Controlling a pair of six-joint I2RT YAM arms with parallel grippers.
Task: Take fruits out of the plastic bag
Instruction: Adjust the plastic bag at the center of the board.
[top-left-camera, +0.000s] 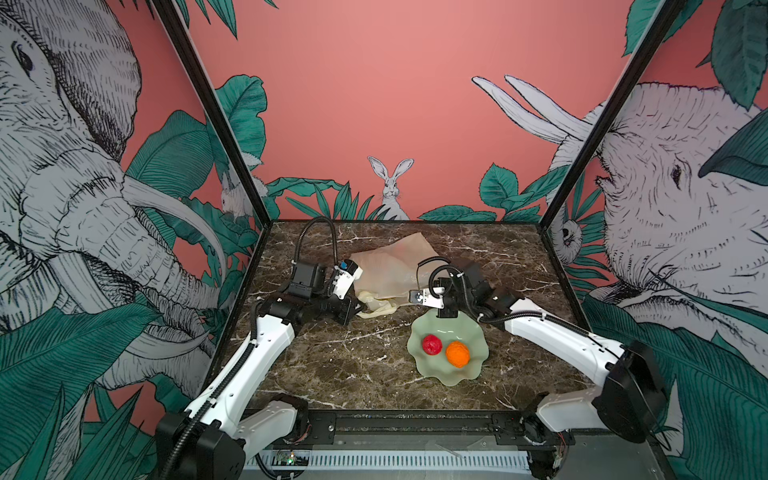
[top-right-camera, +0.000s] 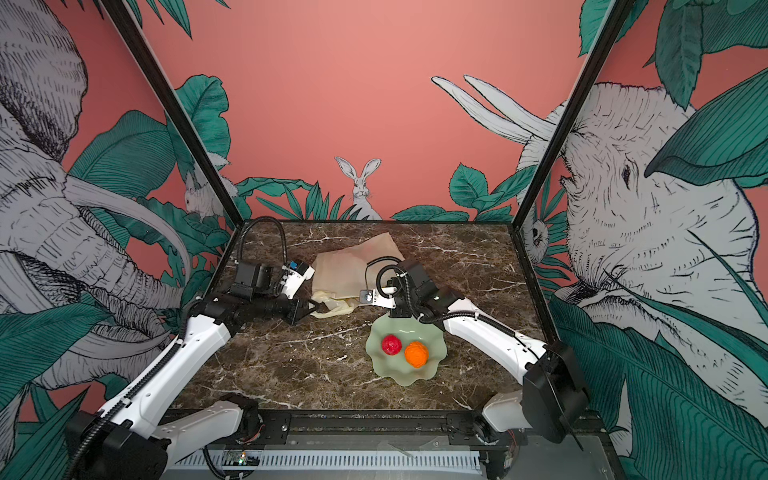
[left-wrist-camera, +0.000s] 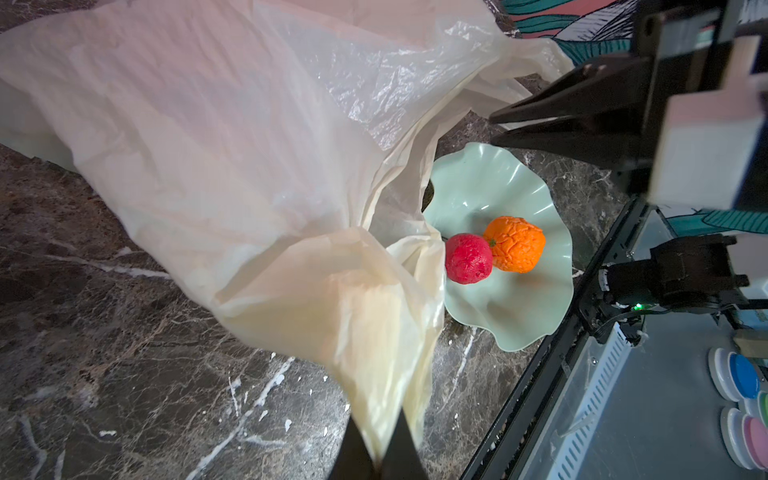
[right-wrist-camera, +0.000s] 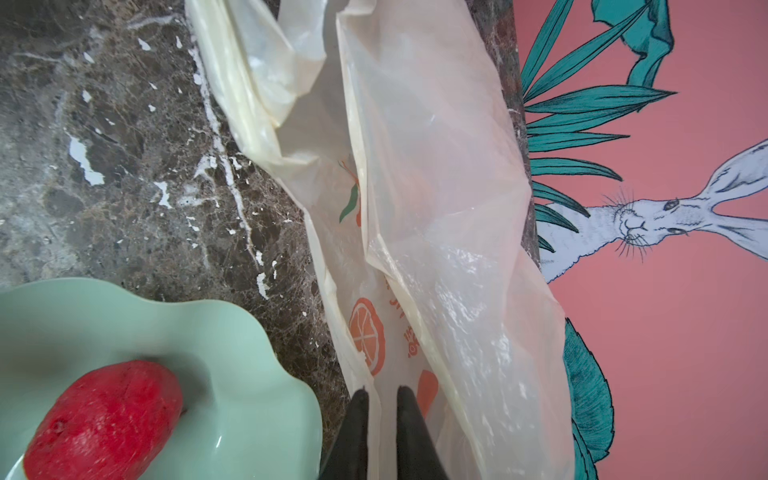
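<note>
Red fruit and orange fruit lie in dish. Left end effector pinches plastic bag; right end effector is open at bag's edge. Any remaining fruit is hidden.

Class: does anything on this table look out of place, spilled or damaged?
Nothing stands out. The bag lies crumpled, pinched by the left gripper; the red fruit and orange fruit sit in the dish.

The plastic bag is showing translucent cream-yellow, carrying an orange-slice print. The dish is looking pale green. A red fruit and an orange fruit are glowing bright. The worktop is showing dark brown, white-veined marble.
</note>
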